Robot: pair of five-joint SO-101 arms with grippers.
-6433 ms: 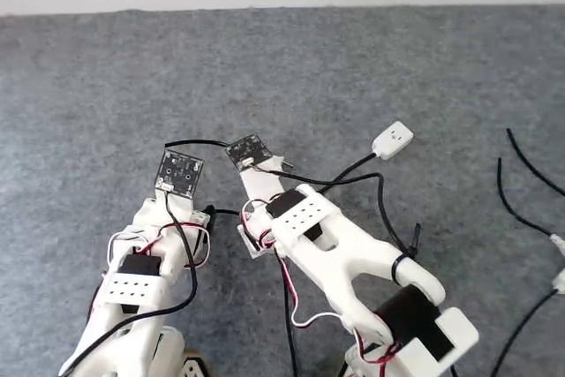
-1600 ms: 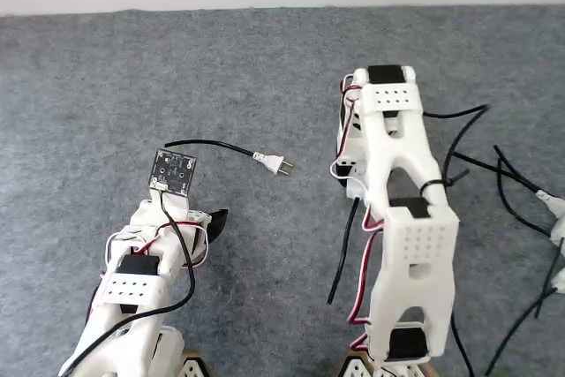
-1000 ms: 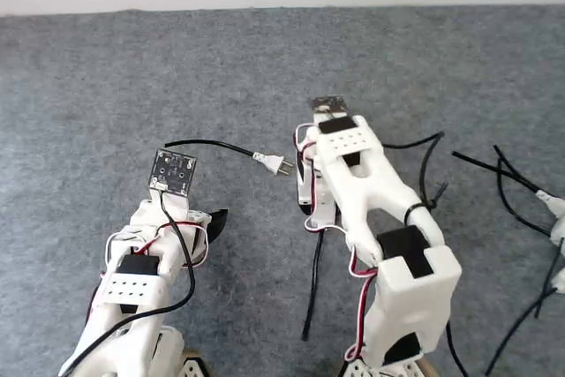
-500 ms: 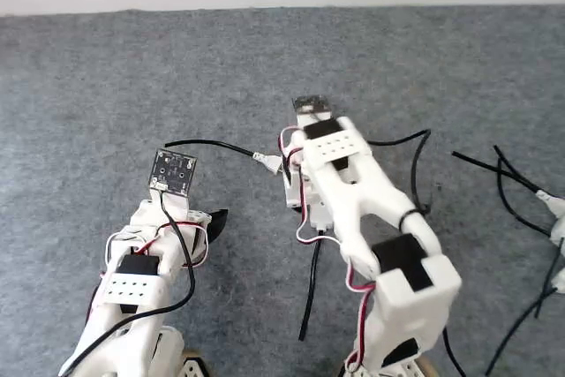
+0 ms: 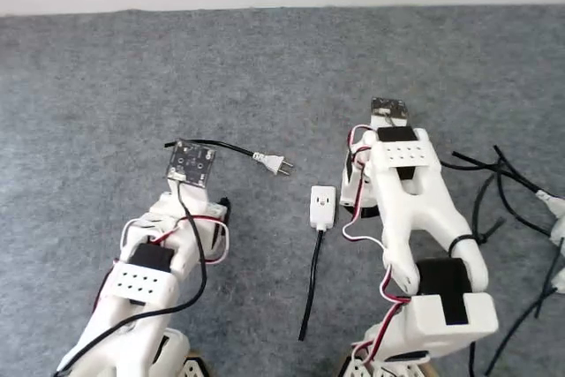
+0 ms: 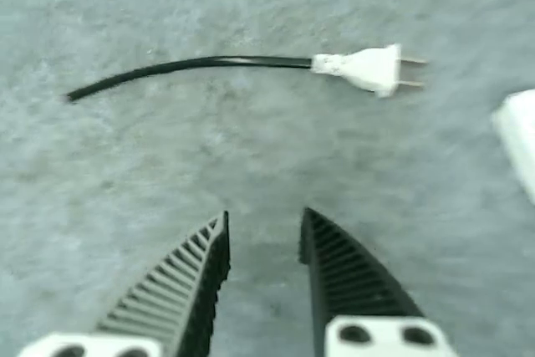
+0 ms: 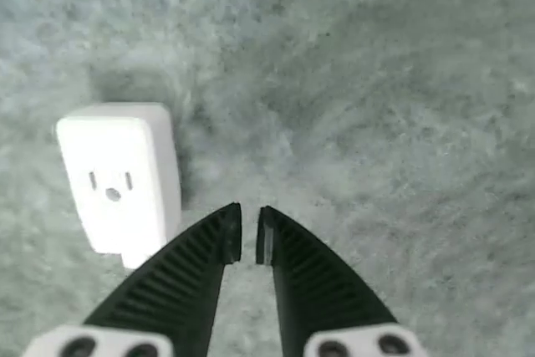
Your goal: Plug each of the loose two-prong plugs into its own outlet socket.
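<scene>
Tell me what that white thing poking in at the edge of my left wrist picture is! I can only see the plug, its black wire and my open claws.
Observer: It's a white outlet socket, lying face up on the grey carpet a little way from the plug, not touching it.
Operator: Is the other arm holding it?
Observer: No. The right gripper is down beside the socket with nothing between its fingers.
Operator: Are there more wires anywhere?
Observer: Yes. More black cords with small white ends lie beyond the right arm; they are too small to tell plugs from sockets.
</scene>
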